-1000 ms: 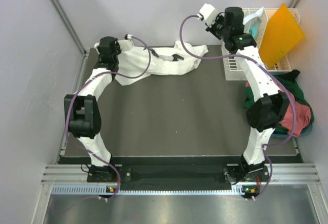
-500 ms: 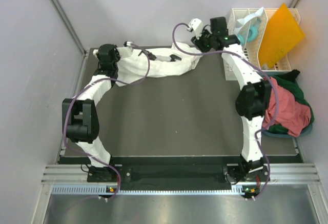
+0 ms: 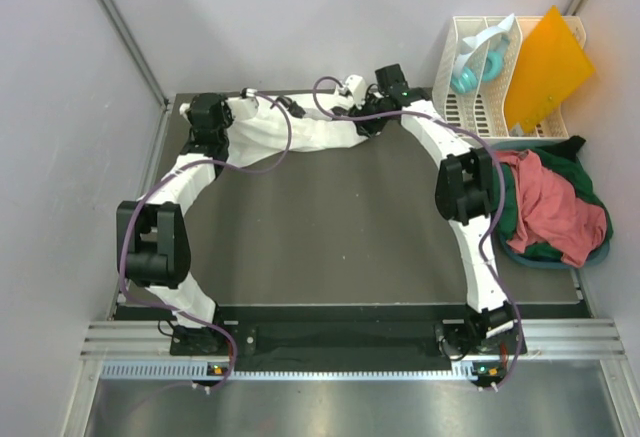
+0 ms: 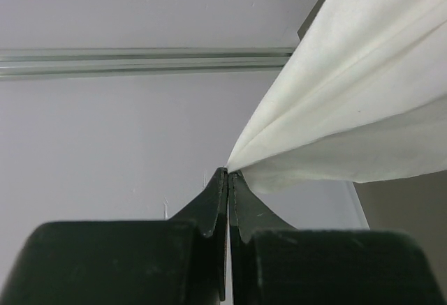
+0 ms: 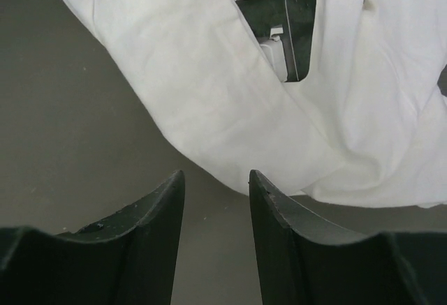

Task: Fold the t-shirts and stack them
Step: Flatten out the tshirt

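Three shirts were in sight, and only the white t-shirt (image 3: 310,135) was being handled. It lay along the far edge of the table (image 3: 330,227) as a long, rumpled band of plain, soft cloth. Its left end was drawn up into a tight point, and its right end bunched into loose folds on the dark surface. From that pinched corner, creases fanned out across the fabric and pulled it taut.

The left fingers (image 4: 228,174) were closed flat against each other with that corner of the white t-shirt nipped between their tips. They held it up off the table at the far left. The right fingers (image 5: 216,176) stood partly apart with nothing between them. They hung low over bare table just beside the near hem of the white cloth, at the band's right end.

Well apart from this, at the right edge of the table, the salmon-red t-shirt (image 3: 555,207) lay crumpled on top of the dark green t-shirt (image 3: 572,152). The two made one loose heap, with green showing around the red on the far and near sides. Behind that heap, in the far right corner, stood a white slatted rack (image 3: 465,117) with an orange sheet (image 3: 545,57) leaning in it.
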### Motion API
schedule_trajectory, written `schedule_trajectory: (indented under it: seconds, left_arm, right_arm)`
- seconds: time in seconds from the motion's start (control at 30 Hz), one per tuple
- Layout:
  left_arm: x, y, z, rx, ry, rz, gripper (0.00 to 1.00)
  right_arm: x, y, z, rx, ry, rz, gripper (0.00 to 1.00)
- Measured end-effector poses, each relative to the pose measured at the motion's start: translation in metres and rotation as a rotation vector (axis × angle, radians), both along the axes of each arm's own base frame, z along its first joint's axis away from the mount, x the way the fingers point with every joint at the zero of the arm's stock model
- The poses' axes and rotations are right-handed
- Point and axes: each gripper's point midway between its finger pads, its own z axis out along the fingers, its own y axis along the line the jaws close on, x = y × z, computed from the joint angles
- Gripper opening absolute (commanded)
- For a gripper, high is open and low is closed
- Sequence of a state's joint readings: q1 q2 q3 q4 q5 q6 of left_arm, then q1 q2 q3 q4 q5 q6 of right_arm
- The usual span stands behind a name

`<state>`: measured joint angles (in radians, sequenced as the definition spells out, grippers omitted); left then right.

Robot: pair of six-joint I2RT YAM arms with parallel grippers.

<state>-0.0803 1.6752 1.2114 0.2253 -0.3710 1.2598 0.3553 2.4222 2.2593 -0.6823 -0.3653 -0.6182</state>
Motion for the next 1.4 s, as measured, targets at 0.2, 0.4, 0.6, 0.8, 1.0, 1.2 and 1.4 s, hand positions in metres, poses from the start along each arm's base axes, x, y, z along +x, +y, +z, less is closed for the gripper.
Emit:
schedule_trajectory:
  seconds: [0.2,0.4,0.6,0.8,1.0,1.2,1.4]
  left_arm:
    - [-0.001,0.001,-0.002,0.002,0.004,0.004,0.0]
    - [-0.001,0.001,-0.001,0.006,0.004,0.003,0.0]
    - [0.0,0.0,-0.003,0.01,0.009,0.001,0.0]
    - [-0.001,-0.001,-0.002,0.024,0.013,0.0,0.0]
    - [-0.001,-0.002,-0.001,0.034,0.016,-0.002,0.0]
    - [-0.001,-0.003,-0.001,0.043,0.018,-0.003,0.0]
    - [-0.001,-0.004,-0.001,0.046,0.019,-0.005,0.0]
  right_arm:
    - [0.003,-0.002,0.001,0.009,0.006,-0.042,0.42]
    - [0.007,-0.015,-0.001,0.094,0.075,-0.145,0.43]
    - [0.016,-0.035,0.004,0.208,0.136,-0.236,0.43]
    - [0.017,-0.035,0.01,0.283,0.171,-0.251,0.43]
    - [0.017,-0.022,0.012,0.33,0.191,-0.23,0.43]
    - [0.02,-0.022,-0.002,0.334,0.212,-0.248,0.43]
    - [0.019,-0.022,-0.024,0.326,0.25,-0.262,0.41]
